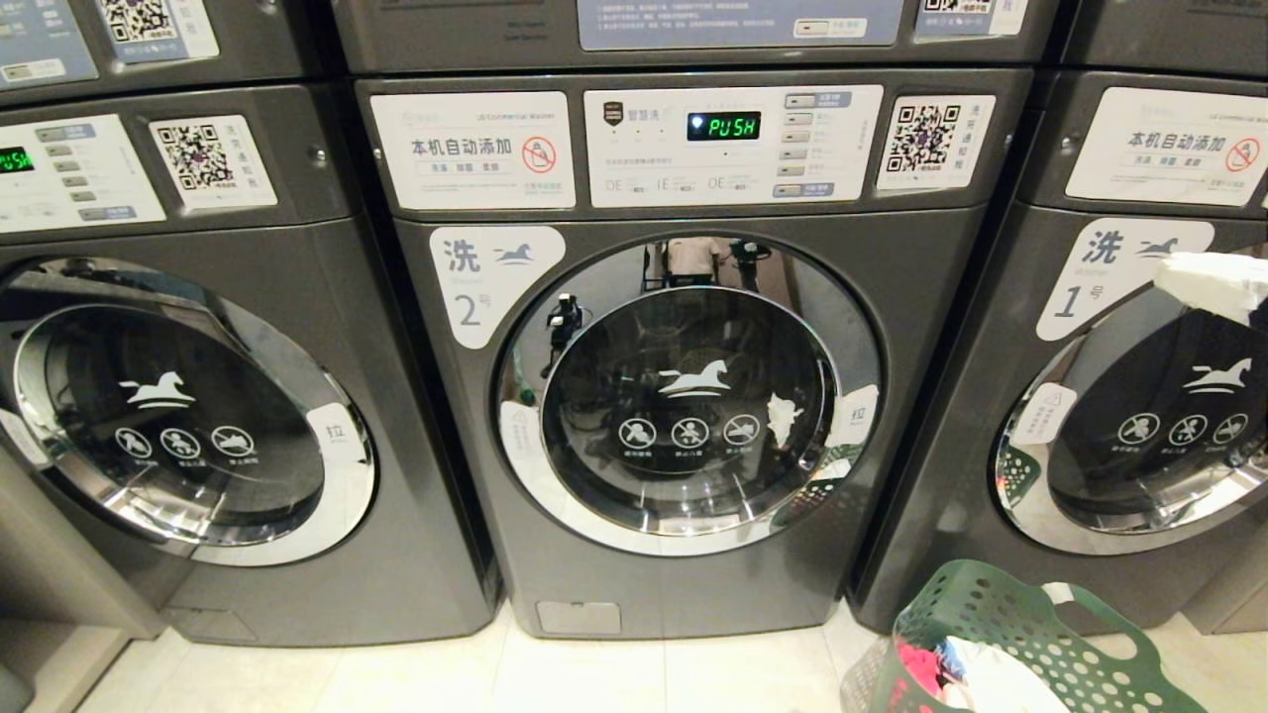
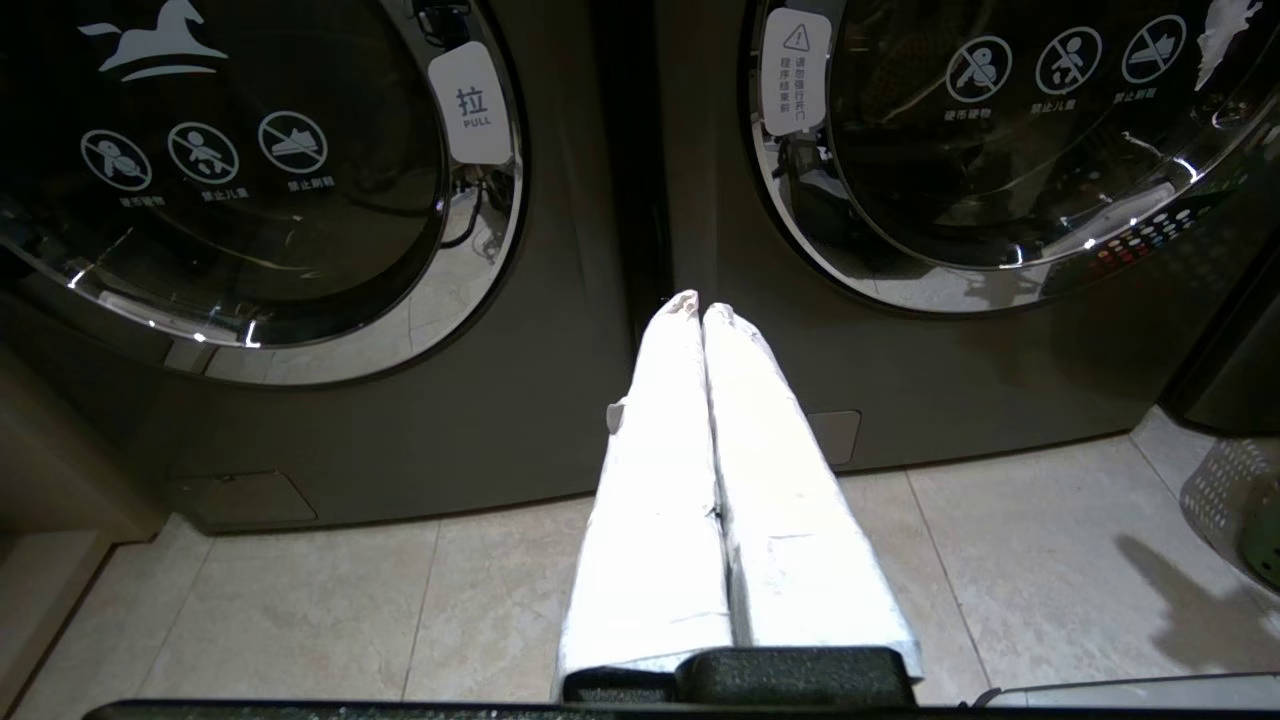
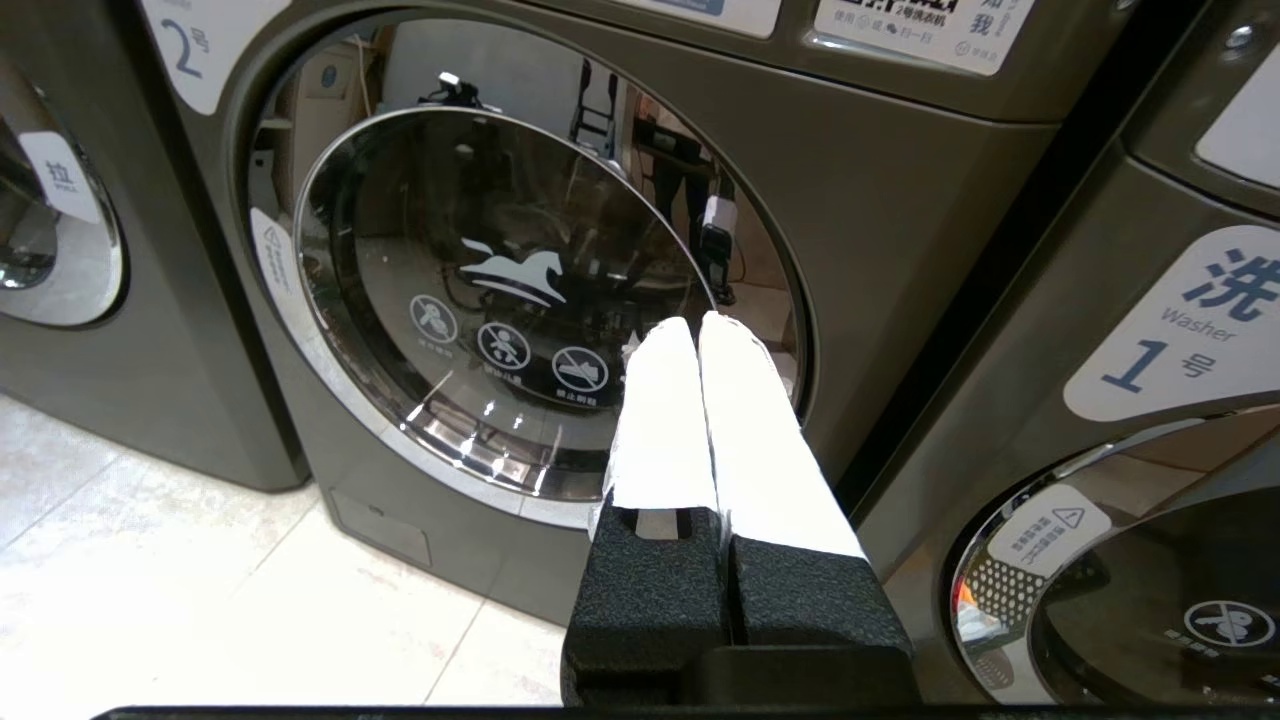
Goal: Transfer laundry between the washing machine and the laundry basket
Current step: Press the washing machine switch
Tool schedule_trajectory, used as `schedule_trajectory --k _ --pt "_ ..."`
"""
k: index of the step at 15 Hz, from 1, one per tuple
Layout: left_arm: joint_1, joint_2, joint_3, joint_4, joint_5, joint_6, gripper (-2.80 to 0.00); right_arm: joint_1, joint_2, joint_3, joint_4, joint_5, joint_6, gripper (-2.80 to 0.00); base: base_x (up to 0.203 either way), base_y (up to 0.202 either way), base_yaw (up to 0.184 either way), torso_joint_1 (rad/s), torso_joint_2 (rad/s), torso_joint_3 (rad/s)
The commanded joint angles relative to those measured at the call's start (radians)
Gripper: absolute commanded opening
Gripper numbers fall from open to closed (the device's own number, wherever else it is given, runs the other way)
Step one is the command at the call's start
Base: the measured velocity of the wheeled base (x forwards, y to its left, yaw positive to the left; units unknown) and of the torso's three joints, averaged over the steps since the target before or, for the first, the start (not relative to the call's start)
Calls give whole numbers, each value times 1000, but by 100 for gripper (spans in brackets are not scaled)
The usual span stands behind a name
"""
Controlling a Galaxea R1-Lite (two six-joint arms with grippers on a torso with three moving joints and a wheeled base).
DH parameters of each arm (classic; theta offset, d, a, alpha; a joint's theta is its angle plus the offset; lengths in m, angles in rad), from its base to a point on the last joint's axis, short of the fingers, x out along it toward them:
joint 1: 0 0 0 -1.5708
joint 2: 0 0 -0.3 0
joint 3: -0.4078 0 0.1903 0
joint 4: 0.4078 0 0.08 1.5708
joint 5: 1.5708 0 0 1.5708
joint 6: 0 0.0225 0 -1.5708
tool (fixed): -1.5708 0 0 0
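Three washing machines (image 1: 684, 347), one laundry basket (image 1: 1010, 634), two claws (image 3: 700, 325).

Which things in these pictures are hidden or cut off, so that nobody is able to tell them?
- Drum of the middle washer: head view, dark reflecting door glass hides whether laundry is inside.
- Laundry basket: head view, the bottom edge cuts it; only part of the clothes shows.
- Right hand: head view, the right edge cuts it.
- Left hand: not in the head view at all.

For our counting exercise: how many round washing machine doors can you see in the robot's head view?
3. The left door is at the picture's left, the door of machine 2 in the middle, and the door of machine 1 at the right, cut off by the edge. More may lie outside the view.
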Motion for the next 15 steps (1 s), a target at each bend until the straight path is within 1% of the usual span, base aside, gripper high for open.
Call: schedule_trajectory --k 1,3,5,7,10,13,15 --pt "0 -2 0 0 0 0 -280 4 98 -78 -5 5 -5 -280 0 0 0 0 0 0" --pt "-1 -2 0 0 0 0 -280 8 217 -180 -27 9 -30 -280 0 0 0 0 0 0" --pt "0 -2 0 0 0 0 -280 18 343 -270 -87 19 -91 -280 0 0 0 0 0 0" --pt "0 -2 0 0 0 -2 -280 29 448 -331 -162 49 -148 -280 0 0 0 0 0 0" --pt "-1 -2 0 0 2 -2 -280 32 554 -398 -205 64 -164 -280 0 0 0 0 0 0" --pt "0 -2 0 0 2 -2 -280 31 646 -448 -287 60 -167 -280 0 0 0 0 0 0" --pt "-1 -2 0 0 2 -2 -280 31 684 -486 -298 60 -165 -280 0 0 0 0 0 0"
